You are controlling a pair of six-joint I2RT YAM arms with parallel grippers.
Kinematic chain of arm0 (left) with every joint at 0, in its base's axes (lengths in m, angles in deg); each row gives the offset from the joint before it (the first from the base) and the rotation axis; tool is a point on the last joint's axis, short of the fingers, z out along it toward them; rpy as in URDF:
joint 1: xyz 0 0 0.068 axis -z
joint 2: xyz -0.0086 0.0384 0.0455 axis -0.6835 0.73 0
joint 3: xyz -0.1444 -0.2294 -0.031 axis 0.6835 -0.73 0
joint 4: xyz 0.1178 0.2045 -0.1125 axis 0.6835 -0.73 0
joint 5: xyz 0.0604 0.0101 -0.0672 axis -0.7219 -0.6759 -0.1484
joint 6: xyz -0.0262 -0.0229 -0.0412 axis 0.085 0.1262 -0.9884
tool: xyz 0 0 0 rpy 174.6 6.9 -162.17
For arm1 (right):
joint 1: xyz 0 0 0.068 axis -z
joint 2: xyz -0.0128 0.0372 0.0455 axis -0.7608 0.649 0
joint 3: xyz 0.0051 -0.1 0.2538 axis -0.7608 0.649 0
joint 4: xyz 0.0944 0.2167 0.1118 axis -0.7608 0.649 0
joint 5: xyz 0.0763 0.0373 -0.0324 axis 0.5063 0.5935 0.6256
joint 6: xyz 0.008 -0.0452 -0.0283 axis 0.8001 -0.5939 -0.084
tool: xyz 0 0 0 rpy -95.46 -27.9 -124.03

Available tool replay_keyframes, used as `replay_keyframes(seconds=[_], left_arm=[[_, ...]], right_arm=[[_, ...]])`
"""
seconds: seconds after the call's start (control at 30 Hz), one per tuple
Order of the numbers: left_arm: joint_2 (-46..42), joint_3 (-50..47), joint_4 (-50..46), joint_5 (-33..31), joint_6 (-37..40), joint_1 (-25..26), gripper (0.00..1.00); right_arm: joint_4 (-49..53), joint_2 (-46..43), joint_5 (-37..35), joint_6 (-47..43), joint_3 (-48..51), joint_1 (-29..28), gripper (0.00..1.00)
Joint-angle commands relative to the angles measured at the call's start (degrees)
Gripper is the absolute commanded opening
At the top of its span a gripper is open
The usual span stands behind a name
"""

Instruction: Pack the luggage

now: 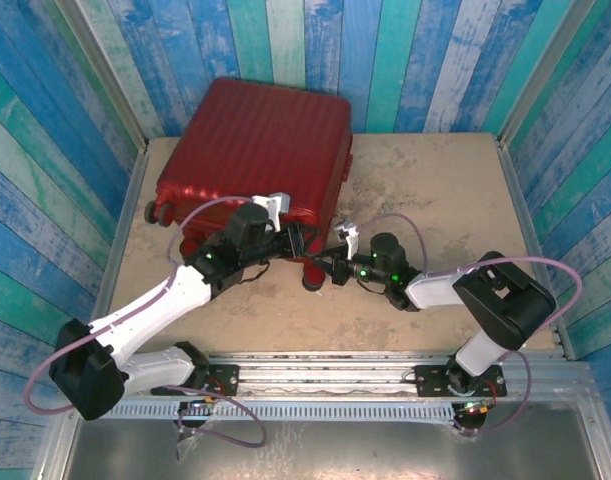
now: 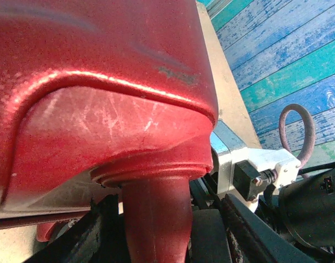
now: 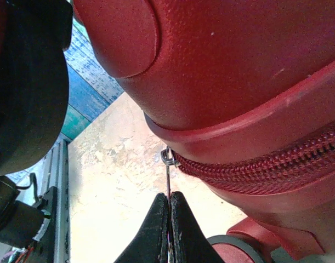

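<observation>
Pinching zipper pull (image 3: 167, 167) at near corner of luggage (image 1: 255, 140), right gripper (image 3: 168, 197) closed on it, likely to zip; left gripper (image 1: 298, 241) clamps luggage foot (image 2: 156, 219), bracing

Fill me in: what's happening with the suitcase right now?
Both arms are at the near edge of the closed luggage, which lies on the table. The right gripper has its jaws shut on the zipper pull, and the zip teeth beside the slider are meshed. The left gripper sits around a red wheel mount on the shell. Whether it actually clamps the mount is unclear.
</observation>
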Motion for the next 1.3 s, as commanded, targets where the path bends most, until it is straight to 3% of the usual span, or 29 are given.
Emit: replay_keyframes(seconds=[0.0, 0.13, 0.37, 0.63, 0.77, 0.9, 0.93, 0.97, 1.03, 1.13, 1.27], left_arm=[[-7.8, -0.7, 13.2, -1.4, 2.7, -2.7, 0.00], [-10.3, -2.9, 14.6, 0.7, 3.7, -3.8, 0.00], [-19.2, -5.4, 9.4, -1.3, 10.3, -4.6, 0.00], [-33.5, -9.2, -1.7, 1.4, 25.8, -4.6, 0.00], [-38.3, -10.3, -9.0, -4.9, 33.4, -4.6, 0.00], [-38.7, -10.8, -9.2, -5.1, 34.8, -4.6, 0.00], [-38.2, -11.4, -7.5, -4.5, 34.3, -4.6, 0.00], [-37.5, -12.0, -5.2, -3.2, 33.4, -4.6, 0.00], [-35.4, -12.8, -0.4, -1.1, 31.6, -4.6, 0.00], [-31.3, -12.8, 5.7, -0.7, 28.7, -4.6, 0.00], [-27.3, -12.0, 11.4, 0.1, 26.1, -4.6, 0.00]], right_arm=[[4.3, -2.8, 2.6, 1.5, 4.0, 0.3, 0.00], [13.0, -9.5, 0.7, -2.4, 5.3, 0.9, 0.00], [31.3, -19.9, -0.4, -9.9, 4.9, 4.3, 0.00], [37.1, -19.7, 4.6, -10.3, 0.9, 13.0, 0.00], [39.4, -19.7, 7.9, -10.2, -0.9, 15.8, 0.00], [41.3, -20.5, 8.7, -11.1, -1.9, 15.6, 0.00], [42.7, -21.1, 6.5, -10.9, -2.4, 14.1, 0.04], [43.6, -22.1, 4.1, -11.0, -2.7, 11.8, 0.15], [44.5, -24.8, -4.8, -10.3, -2.2, 5.6, 0.48], [43.9, -28.7, -19.9, -6.2, -0.4, -4.4, 0.63], [44.0, -31.7, -43.5, -1.1, 0.3, -18.0, 0.70]])
